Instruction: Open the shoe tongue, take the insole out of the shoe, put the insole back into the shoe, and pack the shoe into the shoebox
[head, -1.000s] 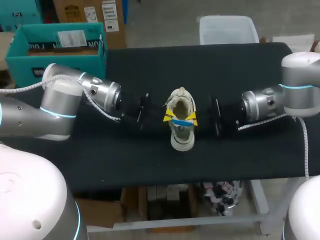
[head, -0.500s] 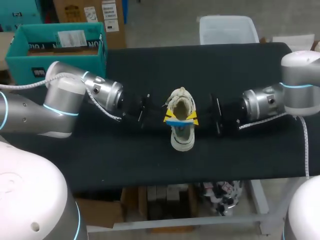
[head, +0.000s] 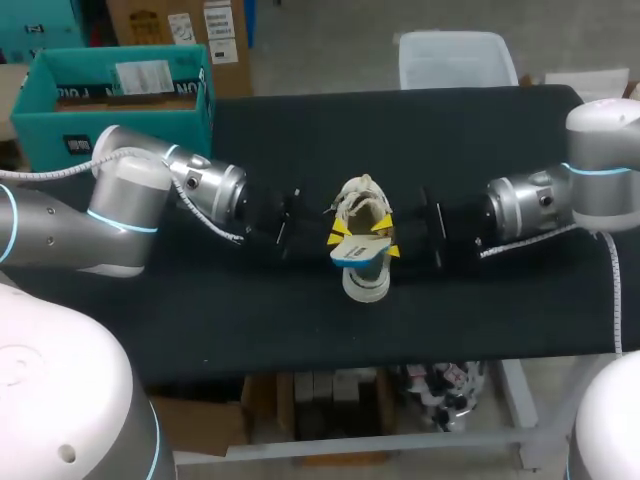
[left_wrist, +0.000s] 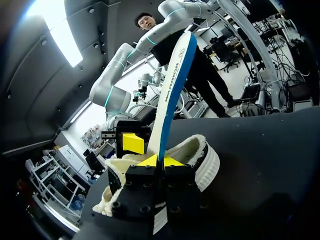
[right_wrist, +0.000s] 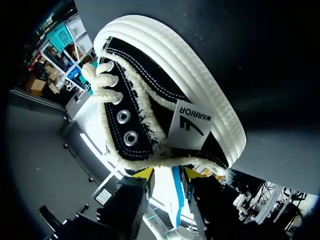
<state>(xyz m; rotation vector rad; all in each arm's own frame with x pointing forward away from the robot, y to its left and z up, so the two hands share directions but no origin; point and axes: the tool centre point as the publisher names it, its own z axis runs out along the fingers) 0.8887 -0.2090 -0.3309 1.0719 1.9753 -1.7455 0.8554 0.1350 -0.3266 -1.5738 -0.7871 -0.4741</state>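
A cream and black shoe (head: 364, 262) stands mid-table, sole down. Its blue-edged white insole (head: 357, 250) sticks up out of the opening. My left gripper (head: 338, 234) comes in from the shoe's left and is shut on the insole's lower end; in the left wrist view the insole (left_wrist: 172, 85) rises tall from between its yellow tips, gripper (left_wrist: 161, 161). My right gripper (head: 385, 238) is at the shoe's right side, fingers spread to either side of the insole (right_wrist: 173, 192), gripper (right_wrist: 167, 173); the shoe's side (right_wrist: 165, 105) fills the view ahead. A teal shoebox (head: 120, 120) stands open at far left.
Bare black tabletop (head: 480, 150) lies around the shoe on all sides, with both arms low over it to the left and right.
My right gripper's fingers have spread apart off the insole. The insole has tipped up and over toward the shoe's heel in the left gripper's hold.
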